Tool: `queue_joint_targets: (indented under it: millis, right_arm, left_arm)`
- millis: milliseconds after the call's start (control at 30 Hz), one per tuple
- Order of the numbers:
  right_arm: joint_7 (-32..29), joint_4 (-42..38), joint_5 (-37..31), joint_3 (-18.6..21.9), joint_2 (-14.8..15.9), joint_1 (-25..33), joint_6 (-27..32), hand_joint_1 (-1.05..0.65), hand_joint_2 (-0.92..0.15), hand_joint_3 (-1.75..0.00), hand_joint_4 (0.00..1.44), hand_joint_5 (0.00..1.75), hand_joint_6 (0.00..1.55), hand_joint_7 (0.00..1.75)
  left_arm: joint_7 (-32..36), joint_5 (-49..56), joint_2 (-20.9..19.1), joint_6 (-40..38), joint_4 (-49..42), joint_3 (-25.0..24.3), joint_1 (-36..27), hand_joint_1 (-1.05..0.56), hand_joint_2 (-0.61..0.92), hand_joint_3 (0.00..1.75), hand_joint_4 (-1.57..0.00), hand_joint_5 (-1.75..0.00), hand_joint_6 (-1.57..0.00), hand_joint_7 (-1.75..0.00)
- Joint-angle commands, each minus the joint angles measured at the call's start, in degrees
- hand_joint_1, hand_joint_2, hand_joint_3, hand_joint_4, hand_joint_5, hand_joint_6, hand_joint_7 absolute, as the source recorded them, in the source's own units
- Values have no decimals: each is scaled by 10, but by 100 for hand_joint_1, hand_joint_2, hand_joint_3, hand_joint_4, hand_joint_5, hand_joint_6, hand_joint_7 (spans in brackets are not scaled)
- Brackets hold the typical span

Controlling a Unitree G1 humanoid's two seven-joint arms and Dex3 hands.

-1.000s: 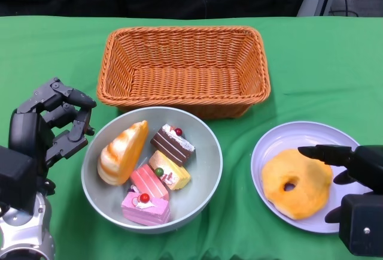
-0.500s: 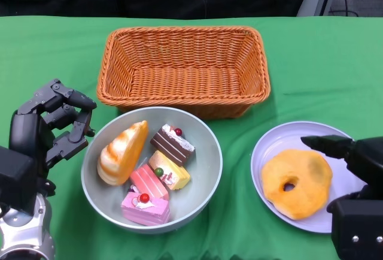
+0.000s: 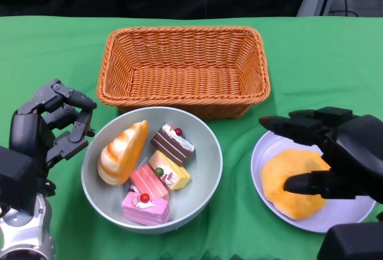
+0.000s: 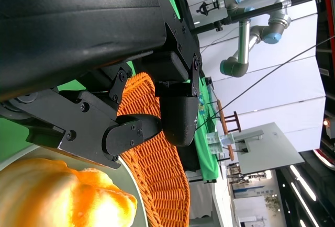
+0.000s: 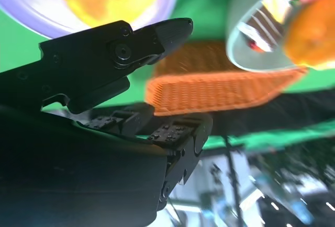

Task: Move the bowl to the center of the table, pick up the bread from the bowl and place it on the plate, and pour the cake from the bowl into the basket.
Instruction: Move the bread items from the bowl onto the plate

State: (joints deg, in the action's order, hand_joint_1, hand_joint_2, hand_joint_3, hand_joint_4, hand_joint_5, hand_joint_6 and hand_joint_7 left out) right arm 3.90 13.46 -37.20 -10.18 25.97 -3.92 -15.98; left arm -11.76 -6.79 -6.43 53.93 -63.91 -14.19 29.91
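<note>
A grey round bowl (image 3: 206, 170) sits on the green-covered worktop (image 3: 54, 50) near its front edge, just in front of the orange woven rectangular basket (image 3: 183, 68), whose near wall almost meets the bowl's far rim. Inside the bowl lie an orange-and-cream striped bread wedge (image 3: 122, 151) on the left side, a chocolate layered cake slice (image 3: 172, 144) topped with a red berry, a yellow-and-pink cake slice (image 3: 169, 171), a red-pink cake slice (image 3: 147, 181) and a bright pink cake slice (image 3: 146, 207) nearest the front (all packed close, touching one another).

To the right of the bowl, apart from it, a pale lavender round plate (image 3: 263, 152) carries a round golden bread ring (image 3: 281, 179), partly hidden by the robot's right hand (image 3: 326, 152). That black hand is above the plate with its fingers spread apart, one reaching out over the plate's far-left rim and another lying over the bread; it grips nothing, though whether a fingertip touches the bread is unclear.

The left hand (image 3: 51, 125) is just beside the bowl's left rim, fingers curved toward it, closed and holding nothing; contact with the rim cannot be made out. The left wrist view shows the striped bread close under the fingers (image 4: 131, 133).
</note>
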Motion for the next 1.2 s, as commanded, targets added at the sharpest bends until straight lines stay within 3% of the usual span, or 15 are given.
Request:
queue_joint_targets:
  millis: [33, 333, 833, 1200]
  right_arm:
    - [-19, -16, 12, -10, -20, -24, -28, -55, -84, 0, 74, 12, 67, 5]
    - [-10, -59, -7, -67, -74, -106, -50, -55, -83, 0, 80, 9, 71, 3]
    - [-101, -319, -46, -148, -156, -268, -130, -52, -81, 0, 91, 9, 79, 2]
    - [-123, -406, -55, -179, -188, -318, -136, -53, -84, -1, 90, 5, 77, 1]
  left_arm:
    - [1, -2, -10, 1, 6, -1, 4, -14, 77, 72, -81, -168, -78, -125]
    - [3, 0, -8, 9, 6, 1, 4, -13, 77, 74, -81, -168, -77, -126]
    - [-2, -6, 0, 4, 26, 4, -4, -13, 78, 72, -80, -167, -78, -123]
    - [50, 20, -14, 0, 15, 4, 0, -20, 80, 60, -76, -174, -70, -137]
